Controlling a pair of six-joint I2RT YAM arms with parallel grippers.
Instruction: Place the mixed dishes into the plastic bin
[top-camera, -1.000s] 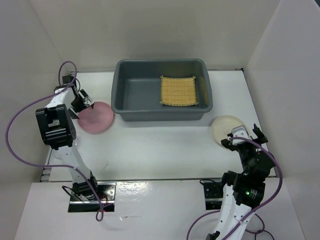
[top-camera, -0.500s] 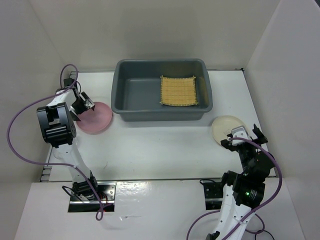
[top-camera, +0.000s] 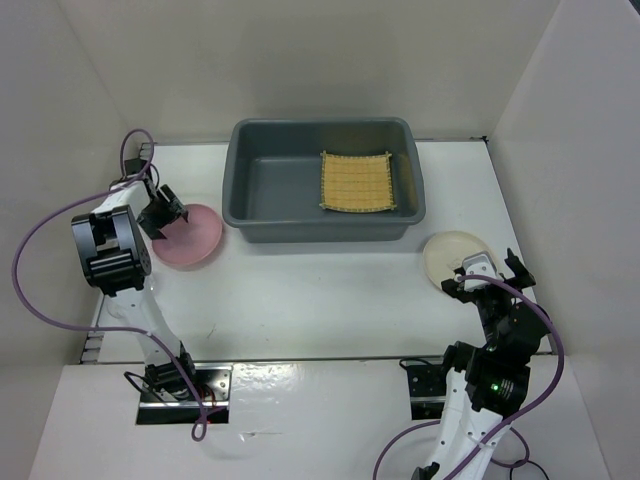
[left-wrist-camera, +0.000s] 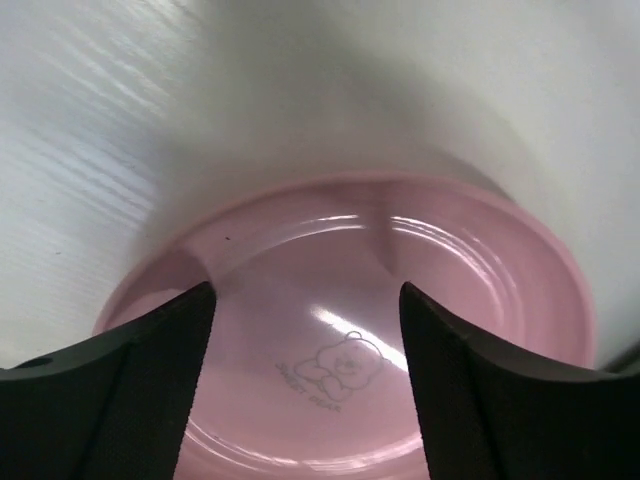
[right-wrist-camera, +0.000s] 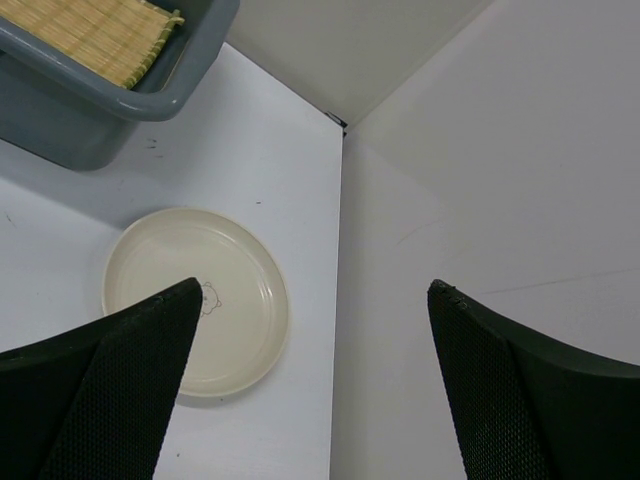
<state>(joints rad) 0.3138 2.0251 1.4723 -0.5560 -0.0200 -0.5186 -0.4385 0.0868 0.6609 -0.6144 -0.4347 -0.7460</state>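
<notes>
- From the overhead camera, the plastic bin (top-camera: 320, 228) sits at the far middle of the counter (top-camera: 320, 290). The bamboo mat (top-camera: 356, 181) lies flat inside its right half.
- The pink plate (top-camera: 195, 238) rests on the counter just left of the bin's front-left corner. My left end effector (top-camera: 165, 212) is at that plate's left edge, on the side away from the bin. From up here I cannot tell whether it touches the plate.
- The cream plate (top-camera: 450, 258) lies on the counter just off the bin's front-right corner, apart from the bin. My right end effector (top-camera: 487, 272) hangs beside that plate's near-right edge, on the side away from the bin.
- On the left wrist camera, the left end effector (left-wrist-camera: 305, 295) has its fingers (left-wrist-camera: 130, 400) spread wide, with nothing clamped. The pink plate (left-wrist-camera: 350, 330) fills the gap below them. Its near rim runs out of sight behind both fingers, and a small bear print shows in its well.
- On the right wrist camera, the right end effector (right-wrist-camera: 315, 288) is spread wide and holds nothing. The cream plate (right-wrist-camera: 195, 300) lies on the counter (right-wrist-camera: 270, 150), partly hidden by the left finger (right-wrist-camera: 90, 400).
- In that same view, a corner of the bin (right-wrist-camera: 150, 100) shows at the upper left beyond the plate. The edge of the mat (right-wrist-camera: 90, 30) is inside it.
</notes>
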